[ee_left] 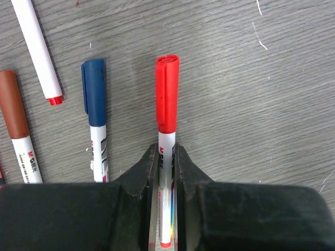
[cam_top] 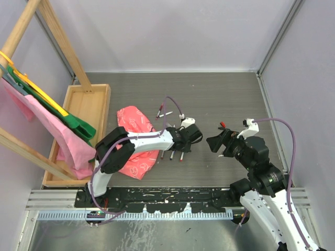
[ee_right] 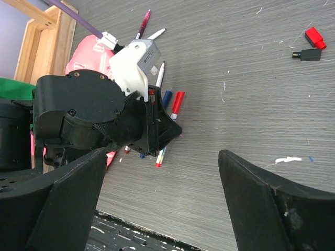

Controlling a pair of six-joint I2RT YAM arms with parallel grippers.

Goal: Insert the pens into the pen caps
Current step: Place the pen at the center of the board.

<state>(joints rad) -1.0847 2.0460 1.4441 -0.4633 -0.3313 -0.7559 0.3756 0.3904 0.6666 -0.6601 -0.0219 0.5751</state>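
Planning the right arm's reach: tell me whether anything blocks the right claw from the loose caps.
Nothing visible does. Only bare table lies between the open right claw and the black cap, with the red cap just beyond it.

- red-capped pen (ee_left: 167, 94): white barrel, red lettering, rainbow stripe low down
- blue-capped pen (ee_left: 93, 93): navy cap, white barrel, dark print
- brown-capped pen (ee_left: 13, 104): white barrel, red lettering
- uncapped pen (ee_left: 35, 47): plain white, red tip
- red cap (ee_right: 315, 36) and black cap (ee_right: 307, 54), both loose
- cloth (cam_top: 135, 141): coral pink, white pattern
- table (ee_left: 251, 104): grey wood grain
- left gripper (ee_left: 166, 152): black
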